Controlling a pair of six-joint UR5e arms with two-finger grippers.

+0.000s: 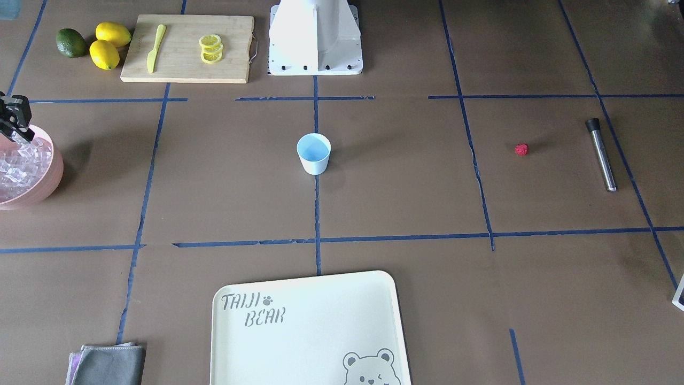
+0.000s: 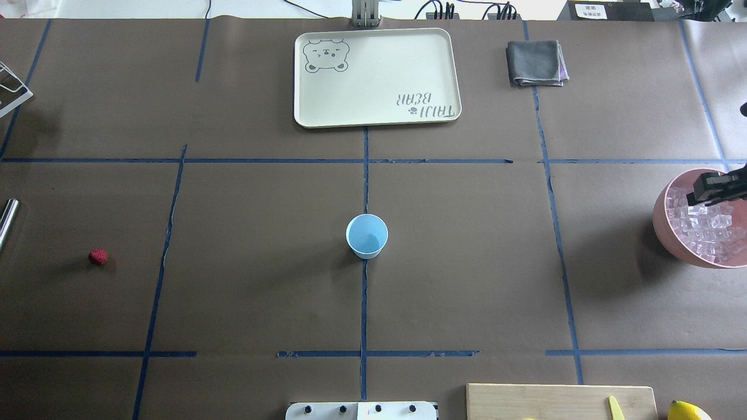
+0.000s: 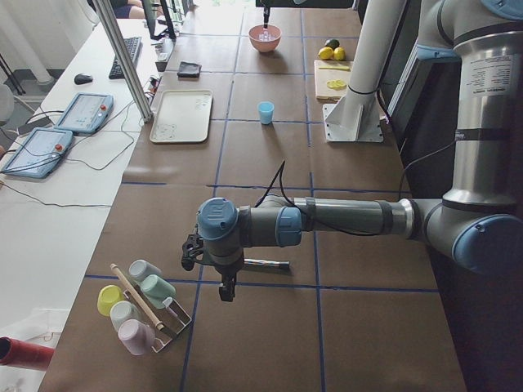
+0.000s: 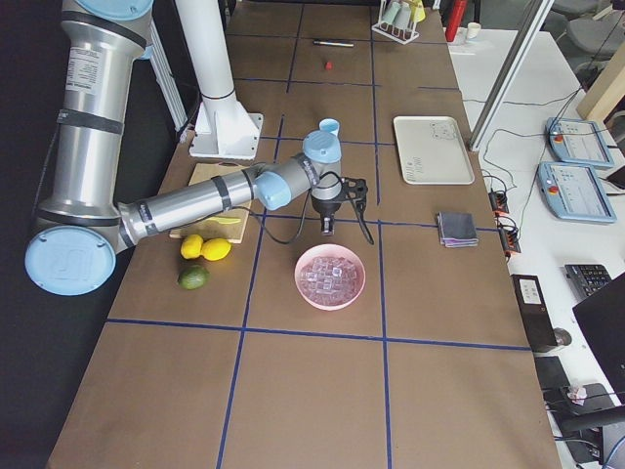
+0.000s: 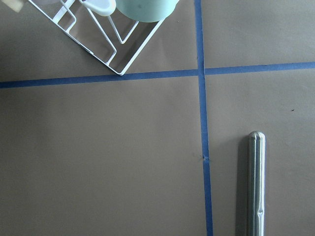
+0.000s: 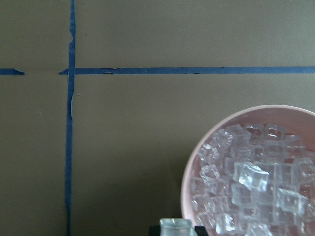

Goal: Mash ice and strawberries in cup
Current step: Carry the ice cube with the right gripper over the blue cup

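The light-blue cup [image 1: 313, 154] [image 2: 366, 236] stands upright and holds nothing at the table's centre. One red strawberry [image 1: 521, 149] [image 2: 98, 256] lies on the table far to my left. The ice [image 2: 703, 227] [image 6: 251, 182] fills a pink bowl [image 2: 662, 224] at my far right. My right gripper [image 2: 700, 195] [image 1: 22, 133] hovers over the bowl's rim. The right wrist view shows it [image 6: 176, 228] shut on a clear ice cube. My left gripper [image 3: 226, 287] appears only in the exterior left view, hanging above a steel muddler [image 5: 256, 187] [image 1: 601, 155]. It is open.
A cream tray [image 2: 376, 116] and a grey cloth [image 2: 536, 63] lie on the far side. A cutting board [image 1: 187, 48] with a yellow knife and lemon slices, two lemons [image 1: 109, 45] and a green fruit [image 1: 71, 43] sit near my base. A white rack of cups [image 3: 143, 306] stands at my far left.
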